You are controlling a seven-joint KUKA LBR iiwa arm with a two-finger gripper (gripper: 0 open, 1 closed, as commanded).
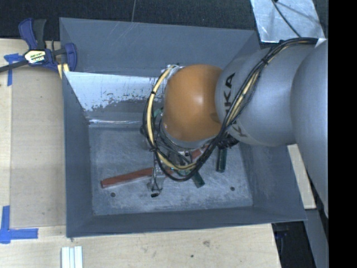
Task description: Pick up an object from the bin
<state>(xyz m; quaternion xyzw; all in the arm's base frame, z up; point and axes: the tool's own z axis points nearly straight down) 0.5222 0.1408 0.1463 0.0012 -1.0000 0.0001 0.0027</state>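
Reddish-brown flat stick (125, 178): lies on the floor of the grey metal bin (77, 166), left of centre, nearly level, its right end at the gripper (155, 188). Gripper: down near the floor beneath the orange wrist cover (189, 102); whether open or closed cannot be told.

A long, thin, red-brown stick (127, 177) lies flat on the floor of the grey bin (78, 166). It is in the left half of the bin, near the bottom wall. It points sideways, with its right end near the bin's middle.
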